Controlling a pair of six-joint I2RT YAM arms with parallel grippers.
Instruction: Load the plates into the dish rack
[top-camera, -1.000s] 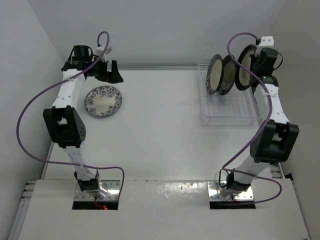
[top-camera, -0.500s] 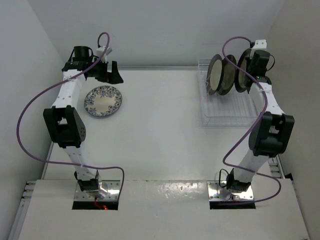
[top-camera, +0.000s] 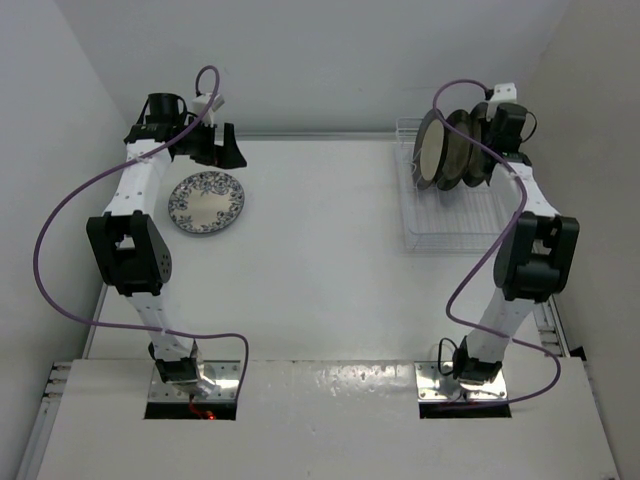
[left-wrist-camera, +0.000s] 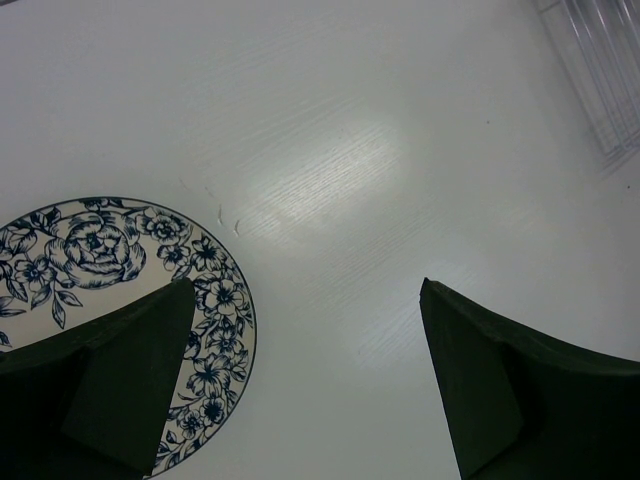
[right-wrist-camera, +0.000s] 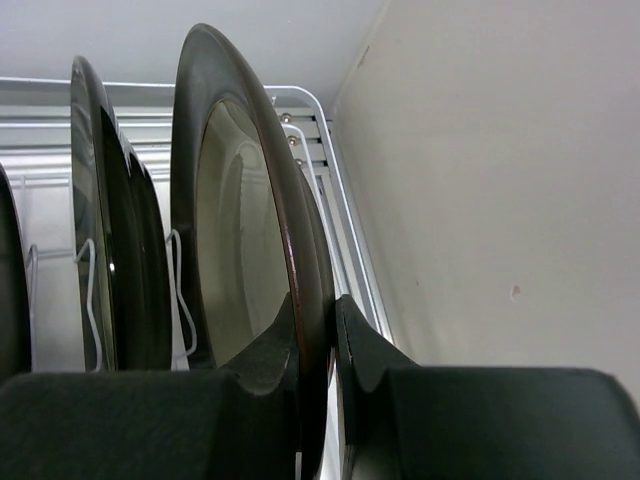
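White table (top-camera: 320, 230), floral plate (top-camera: 206, 203), dish rack (top-camera: 455, 225)

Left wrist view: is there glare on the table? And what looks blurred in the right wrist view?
Left wrist view: yes, a soft bright patch on the table; the floral-rimmed plate is sharp. Right wrist view: the right pincer is dark and blurred; the dark-rimmed plate it grips is sharper.

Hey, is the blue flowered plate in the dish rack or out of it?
Out. The flowered plate lies flat on the table, far left of the dish rack.
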